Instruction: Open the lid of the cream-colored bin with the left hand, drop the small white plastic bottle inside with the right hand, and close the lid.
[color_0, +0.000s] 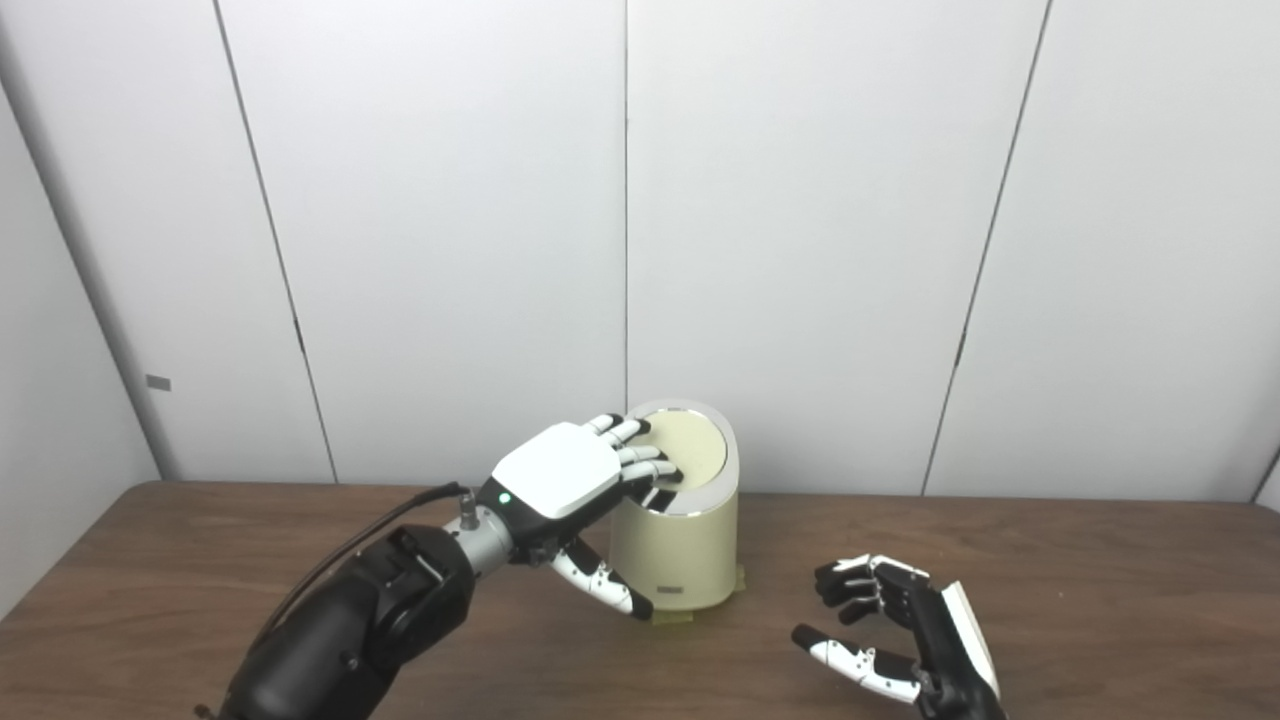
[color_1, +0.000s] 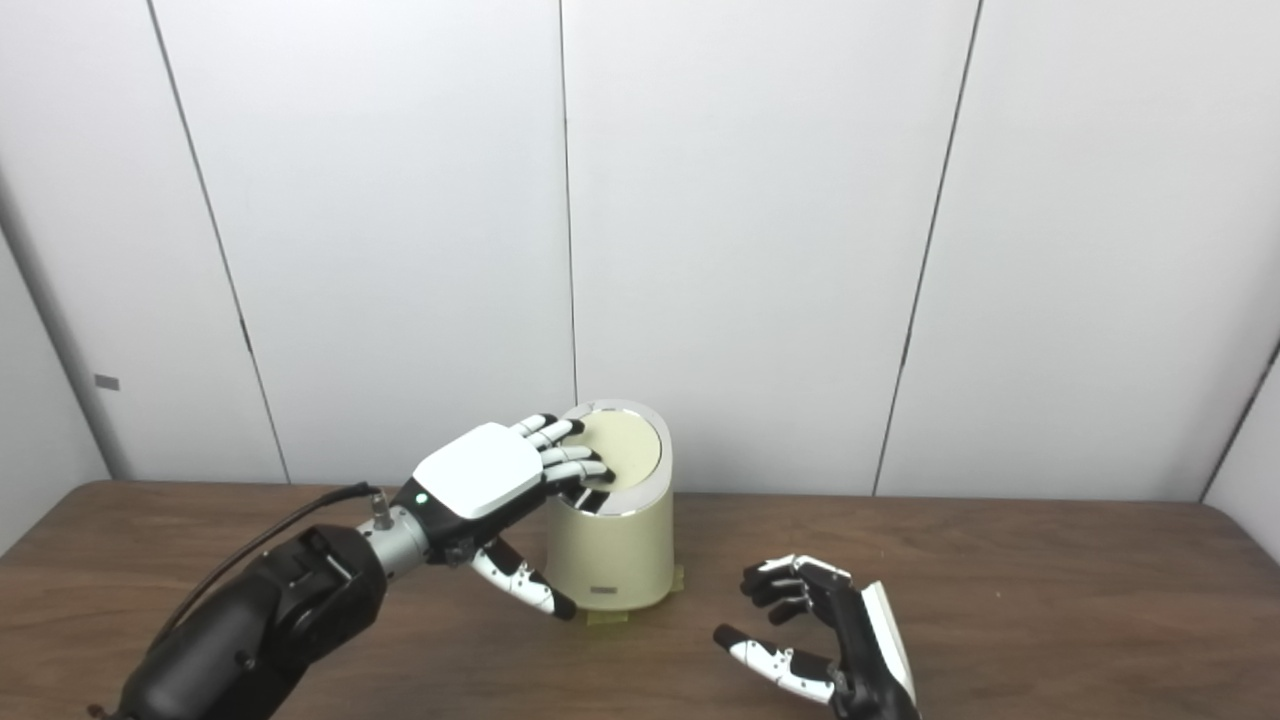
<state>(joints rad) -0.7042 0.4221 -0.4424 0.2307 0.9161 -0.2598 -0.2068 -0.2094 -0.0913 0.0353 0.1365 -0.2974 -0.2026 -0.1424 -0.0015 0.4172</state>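
Observation:
The cream-colored bin (color_0: 680, 550) stands upright on the wooden table, near the back wall. Its round lid (color_0: 692, 445) lies flat in its silver rim, slanted toward me. My left hand (color_0: 560, 470) is open, palm down, with its fingers resting on the lid's left edge and its thumb hanging beside the bin's left wall. My right hand (color_0: 890, 630) is open and empty, fingers loosely curled, low over the table to the right of the bin and apart from it. No small white bottle shows in either view.
The brown wooden table (color_0: 1100, 600) runs across the view to a white panelled wall (color_0: 800, 250) just behind the bin. Small patches of tape (color_0: 672, 617) lie at the bin's base.

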